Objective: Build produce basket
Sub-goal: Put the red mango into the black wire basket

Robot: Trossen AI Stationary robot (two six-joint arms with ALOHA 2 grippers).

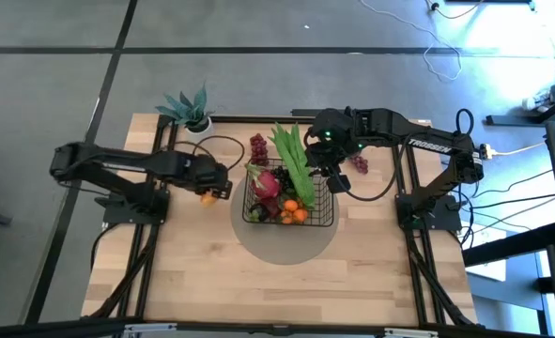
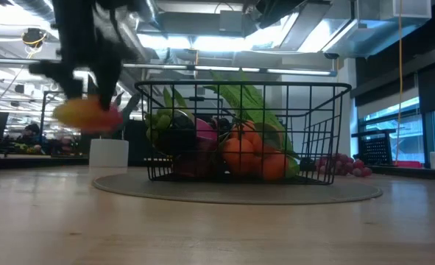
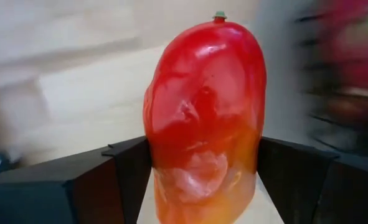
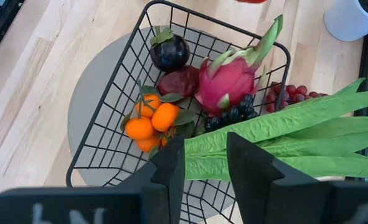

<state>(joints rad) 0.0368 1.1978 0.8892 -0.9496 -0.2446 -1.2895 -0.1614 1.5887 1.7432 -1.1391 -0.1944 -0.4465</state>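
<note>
The black wire basket (image 1: 331,222) stands on a round grey mat (image 1: 286,249) at mid table. It holds a pink dragon fruit (image 4: 230,78), small oranges (image 4: 149,124), dark grapes (image 4: 230,116), dark round fruits (image 4: 169,53) and long green pods (image 4: 296,134), which lean out over its far rim. My left gripper (image 1: 213,191) is left of the basket, shut on a red-yellow mango (image 3: 205,118), above the table in the low view (image 2: 88,114). My right gripper (image 4: 205,171) is open over the basket's right side, with the pods' near end showing below its fingers. My left gripper pinches the mango's lower, yellow-orange half (image 3: 171,180) between its two fingers, one on each broad side. The mango's red stem end (image 3: 219,18) points away past the fingertips. The mango is lifted clear of the table.
A red grape bunch (image 1: 258,147) lies on the table at the basket's far left corner, another (image 1: 360,163) to its right. A spiky teal plant in a white pot (image 1: 192,113) stands at the far left. Bare wood lies toward the near edge (image 1: 286,291).
</note>
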